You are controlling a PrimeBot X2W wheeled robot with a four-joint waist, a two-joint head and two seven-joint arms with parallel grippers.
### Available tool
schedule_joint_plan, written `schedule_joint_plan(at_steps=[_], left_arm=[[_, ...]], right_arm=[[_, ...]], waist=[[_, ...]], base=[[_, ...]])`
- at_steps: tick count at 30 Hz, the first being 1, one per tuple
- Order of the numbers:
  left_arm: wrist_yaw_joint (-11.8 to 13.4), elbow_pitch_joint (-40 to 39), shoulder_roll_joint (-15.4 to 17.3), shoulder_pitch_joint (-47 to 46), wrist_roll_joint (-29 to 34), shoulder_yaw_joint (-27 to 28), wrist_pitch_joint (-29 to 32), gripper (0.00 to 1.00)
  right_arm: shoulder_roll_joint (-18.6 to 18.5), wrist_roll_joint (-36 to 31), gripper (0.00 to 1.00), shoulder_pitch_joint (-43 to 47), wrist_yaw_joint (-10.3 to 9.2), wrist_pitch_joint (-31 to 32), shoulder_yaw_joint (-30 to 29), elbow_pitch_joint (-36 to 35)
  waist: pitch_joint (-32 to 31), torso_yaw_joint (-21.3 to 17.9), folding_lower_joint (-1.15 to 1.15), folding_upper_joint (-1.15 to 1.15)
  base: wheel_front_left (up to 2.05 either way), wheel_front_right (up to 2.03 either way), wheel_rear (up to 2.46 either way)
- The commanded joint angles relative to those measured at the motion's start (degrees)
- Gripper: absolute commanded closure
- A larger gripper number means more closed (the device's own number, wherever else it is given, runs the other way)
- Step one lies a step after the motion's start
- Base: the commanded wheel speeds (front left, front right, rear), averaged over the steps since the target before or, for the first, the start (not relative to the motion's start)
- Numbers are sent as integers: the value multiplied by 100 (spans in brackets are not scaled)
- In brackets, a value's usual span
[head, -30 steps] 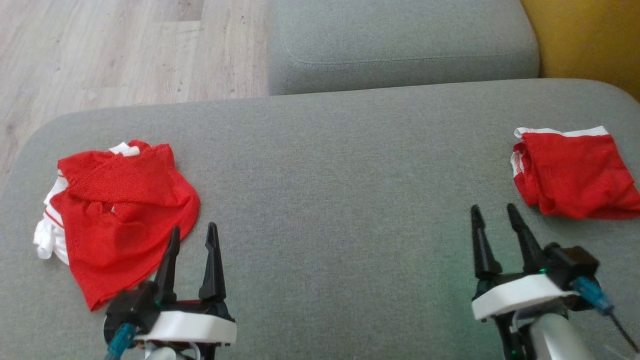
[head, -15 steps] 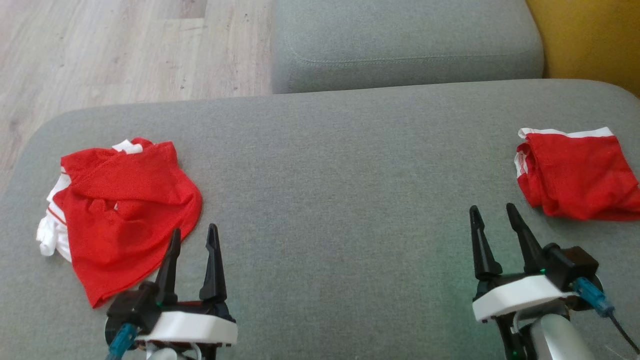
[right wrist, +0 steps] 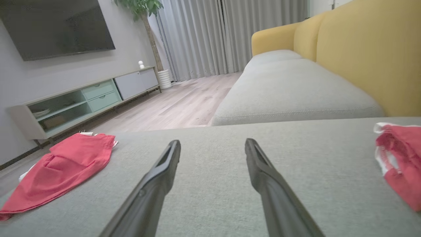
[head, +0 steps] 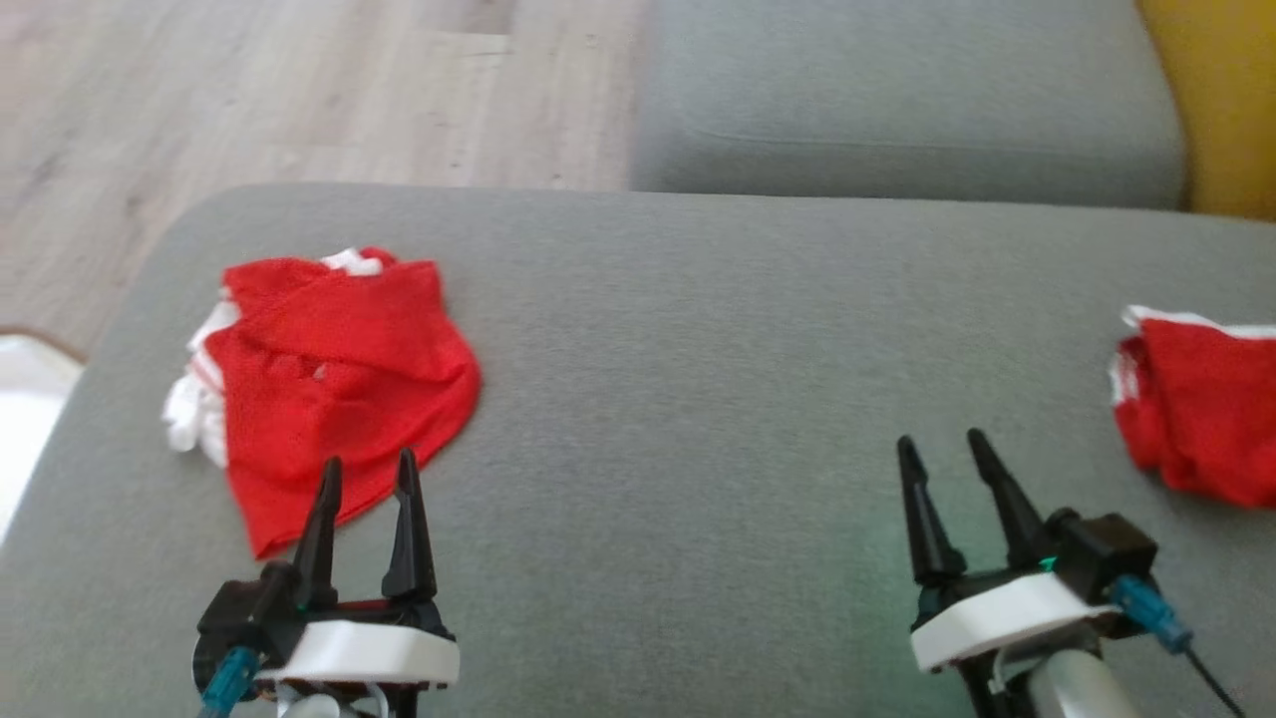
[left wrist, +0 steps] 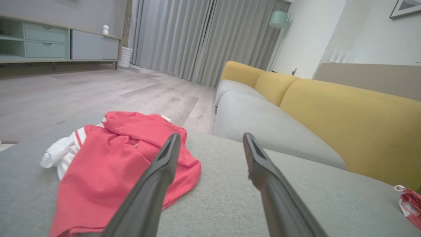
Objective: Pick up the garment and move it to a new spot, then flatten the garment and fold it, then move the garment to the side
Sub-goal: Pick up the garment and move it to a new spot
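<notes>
Garment pickup is judged not yet begun: nearest, the left gripper and right gripper are held with fingers spread apart and empty, and just past the left one's tips the garment is seen crumpled, red and white, on the seat, so lifting, flattening, folding and setting aside are all left. A second red piece, seemingly folded, is seen well apart at the seat's right side. Broad bare seat is offered between them for flattening, while the left edge is found close by the garment, with floor beyond it.
</notes>
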Motion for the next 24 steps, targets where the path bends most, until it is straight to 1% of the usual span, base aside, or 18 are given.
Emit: schedule_joint_plan(at_steps=[1,9,13,19,24], left_arm=[[4,-167,31,-151,74,224,-55,0],[-17,-90,31,-101,230,340,-55,0],[-28,-57,31,-84,308,436,-55,0],[-110,-21,31,-123,429,624,-55,0],[-176,-35,43,-189,533,767,-55,0]], right_arm=[[4,62,0,-126,-4,-63,220,-178],[4,259,0,-45,-4,-63,549,-159],[4,307,0,-2,-4,-63,733,-119],[4,402,0,36,-4,-63,873,-134],[4,422,0,20,-4,-63,885,-153]], waist=[[-58,236,0,0],[-144,801,0,0],[-170,991,0,0],[-135,1110,0,0],[-12,1049,0,0]], base=[[0,0,0],[0,0,0],[0,0,0],[0,0,0],[0,0,0]])
